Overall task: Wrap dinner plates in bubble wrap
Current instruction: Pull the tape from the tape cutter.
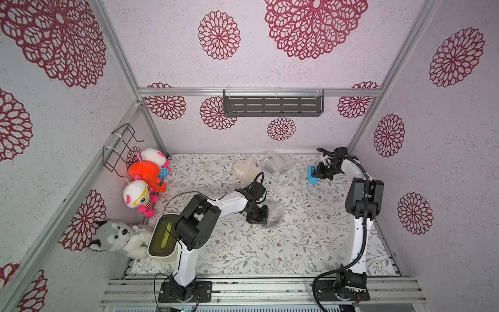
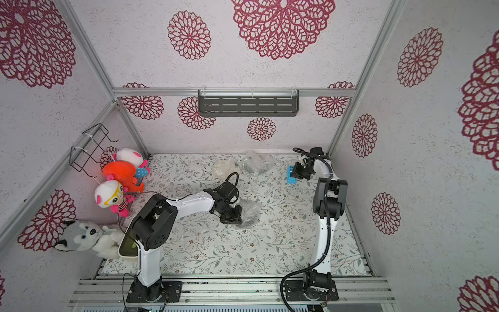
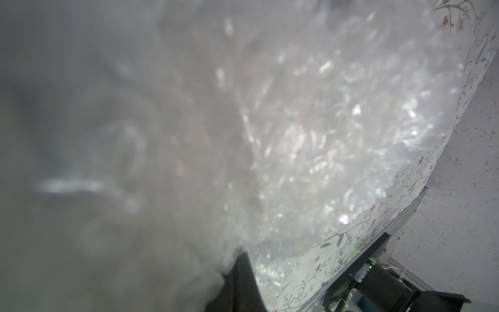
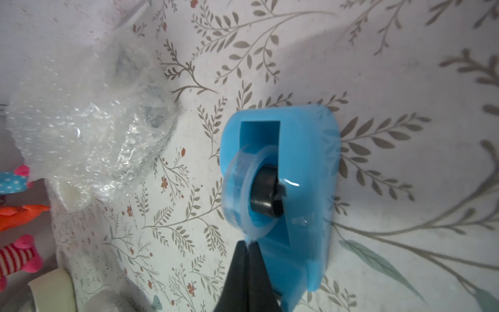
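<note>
The left gripper (image 1: 262, 218) is closed, apparently pinching the bubble wrap (image 1: 276, 213) bundled against its tips on the bench (image 1: 297, 243). The right gripper (image 4: 247, 250), well apart from it, is closed on tape (image 4: 236, 175) at the blue dispenser (image 4: 305, 189).

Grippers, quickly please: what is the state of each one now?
Left gripper: closed, it seems on the bubble wrap.
Right gripper: closed on the end of the tape from the blue dispenser.
</note>
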`<state>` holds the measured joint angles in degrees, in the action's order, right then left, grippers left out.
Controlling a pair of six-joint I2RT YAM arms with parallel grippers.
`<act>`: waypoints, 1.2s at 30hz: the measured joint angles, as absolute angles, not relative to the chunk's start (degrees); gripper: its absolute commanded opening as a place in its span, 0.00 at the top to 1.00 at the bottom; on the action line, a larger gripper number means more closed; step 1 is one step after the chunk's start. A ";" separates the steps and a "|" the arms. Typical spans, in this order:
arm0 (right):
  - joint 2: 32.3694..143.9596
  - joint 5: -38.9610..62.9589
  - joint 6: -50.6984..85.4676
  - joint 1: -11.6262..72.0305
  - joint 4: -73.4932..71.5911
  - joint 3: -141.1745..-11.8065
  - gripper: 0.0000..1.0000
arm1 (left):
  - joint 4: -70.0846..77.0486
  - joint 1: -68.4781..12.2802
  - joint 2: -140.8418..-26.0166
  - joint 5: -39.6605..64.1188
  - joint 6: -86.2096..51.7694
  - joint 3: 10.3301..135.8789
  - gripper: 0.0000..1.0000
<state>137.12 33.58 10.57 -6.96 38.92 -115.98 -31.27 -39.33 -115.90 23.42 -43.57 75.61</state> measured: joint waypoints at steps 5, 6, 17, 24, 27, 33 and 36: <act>136.33 40.88 15.00 -8.58 32.27 -111.00 1.00 | -31.27 -39.33 -115.92 23.42 -43.57 75.61 1.00; 136.16 42.15 16.05 -8.88 30.92 -110.06 1.00 | -31.27 -39.33 -115.92 23.42 -43.57 75.61 1.00; 132.66 46.37 23.16 -10.15 22.44 -103.09 1.00 | -31.27 -39.33 -115.94 23.42 -43.59 75.61 1.00; 125.82 46.15 23.68 -11.27 19.18 -95.09 1.00 | -31.27 -39.33 -115.96 23.44 -43.59 75.61 1.00; 122.89 45.52 23.66 -11.49 18.31 -91.29 1.00 | -31.24 -39.33 -115.96 23.44 -43.59 75.61 1.00; 115.37 44.23 23.86 -11.49 16.12 -81.54 1.00 | -31.22 -39.31 -115.96 23.46 -43.59 75.61 1.00; 110.48 43.31 23.81 -11.49 15.84 -76.25 1.00 | -31.20 -39.31 -115.96 23.46 -43.57 75.61 1.00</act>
